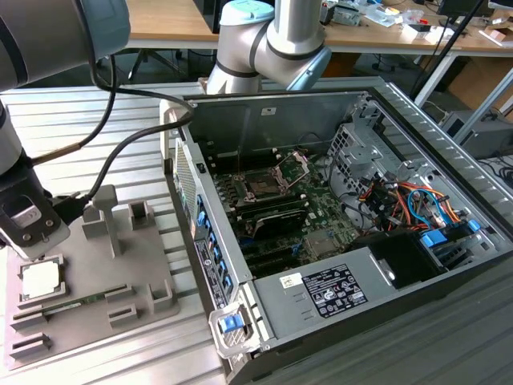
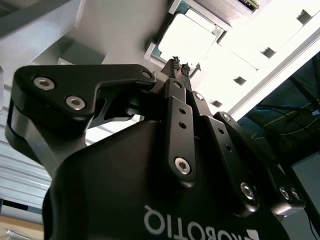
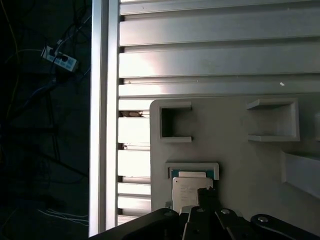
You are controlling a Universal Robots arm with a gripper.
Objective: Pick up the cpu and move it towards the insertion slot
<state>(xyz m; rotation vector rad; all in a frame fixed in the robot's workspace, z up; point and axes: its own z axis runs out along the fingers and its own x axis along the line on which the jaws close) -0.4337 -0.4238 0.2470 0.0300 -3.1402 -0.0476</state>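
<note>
The cpu point(image 1: 42, 279) is a flat silvery square lying in a recess of the grey plastic tray point(image 1: 128, 277) at the exterior view's left. My gripper point(image 2: 179, 65) hangs just above it, its two black fingertips pressed together with nothing between them. In the first wrist view the fingers point(image 3: 205, 196) overlap the near part of the cpu point(image 3: 188, 186); in the second wrist view the cpu point(image 2: 192, 37) lies beyond the tips. The insertion slot point(image 1: 263, 186), a dark square socket with its metal load plate point(image 1: 295, 166) tilted up, sits on the green board inside the open computer case.
A thin green memory stick point(image 1: 74, 303) lies in the tray beside the cpu. Grey posts point(image 1: 100, 216) rise from the tray itself. The case wall point(image 1: 200, 233) stands upright; cables and drive cage point(image 1: 401, 200) fill its right side. Ribbed aluminium table point(image 3: 215, 55) surrounds the tray.
</note>
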